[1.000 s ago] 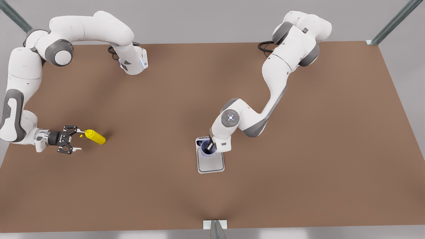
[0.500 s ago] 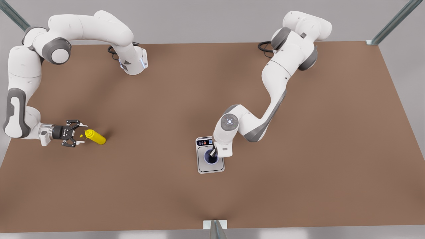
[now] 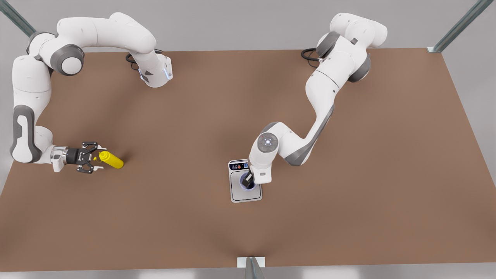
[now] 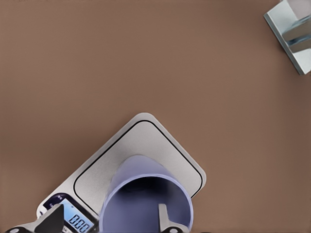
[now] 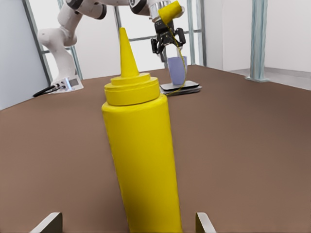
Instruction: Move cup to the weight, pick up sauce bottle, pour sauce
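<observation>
The lavender-blue cup (image 3: 248, 183) (image 4: 146, 194) stands upright on the steel plate of the weight (image 3: 245, 194) (image 4: 146, 141), near its display end. My left gripper (image 3: 248, 179) (image 4: 109, 221) hangs over the cup, open. One finger (image 4: 165, 218) is inside the cup and the other is outside, clear of the wall. The yellow sauce bottle (image 3: 111, 160) (image 5: 141, 160) stands on the table at the front view's left. My right gripper (image 3: 99, 158) (image 5: 125, 224) is level with it, open, with a finger on each side and not touching. No sauce shows on the table.
The brown table (image 3: 348, 174) lies bare around both spots. A metal bracket (image 3: 251, 262) (image 4: 291, 34) sits at the table's near edge, and frame posts (image 3: 457, 27) stand at the far corners. Far off in the right wrist view, the cup (image 5: 177, 70) stands on the weight under another gripper.
The left gripper carried the cup from the weight's display end to the plate, and its fingers now stand apart from the wall. The right gripper advanced until its fingers flank the sauce bottle.
</observation>
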